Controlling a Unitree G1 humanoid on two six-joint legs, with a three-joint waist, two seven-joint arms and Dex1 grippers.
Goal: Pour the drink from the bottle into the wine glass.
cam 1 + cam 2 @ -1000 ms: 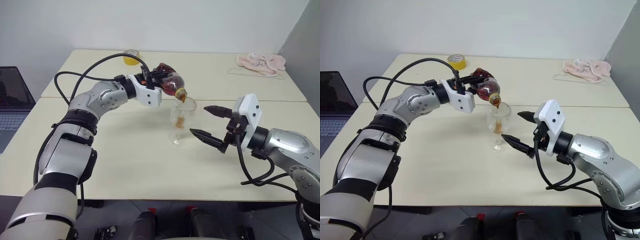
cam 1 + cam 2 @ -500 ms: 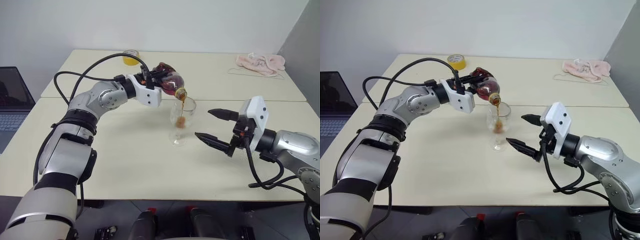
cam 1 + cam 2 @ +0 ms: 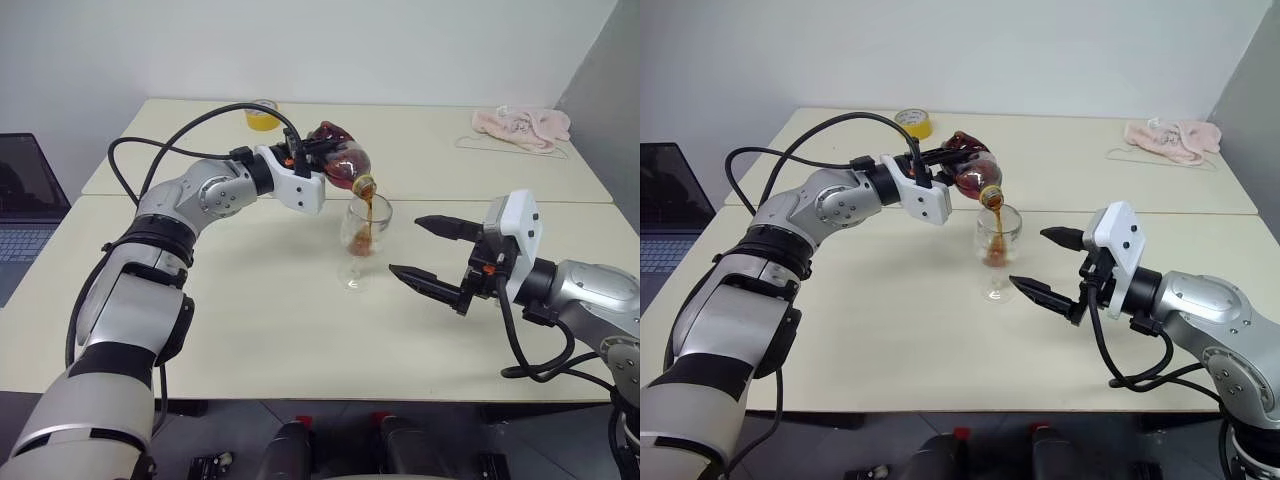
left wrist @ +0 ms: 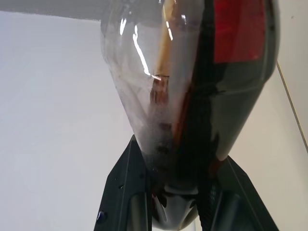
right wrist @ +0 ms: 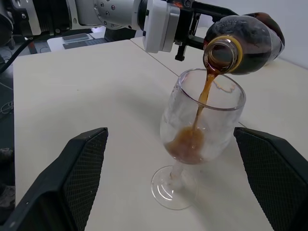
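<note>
My left gripper (image 3: 322, 157) is shut on the bottle (image 3: 341, 165), holding it tipped with its open mouth over the rim of the wine glass (image 3: 362, 243). A thin brown stream of the drink (image 3: 369, 218) runs from the mouth into the bowl, where a little amber-brown liquid (image 5: 188, 143) has gathered. In the left wrist view the bottle (image 4: 192, 96) stands between the black fingers (image 4: 126, 192), dark liquid along one side. The glass stands upright on the table. My right gripper (image 3: 405, 245) hangs open just right of the glass, not touching it.
A yellow tape roll (image 3: 913, 122) lies at the table's far edge behind the bottle. A pink cloth (image 3: 522, 125) lies at the far right. A laptop (image 3: 25, 205) sits off the table's left side. A seam (image 3: 560, 201) crosses the cream tabletop.
The pool of drink in the glass has grown as the stream keeps running. The right gripper has drawn slightly right, away from the glass. The left arm holds still.
</note>
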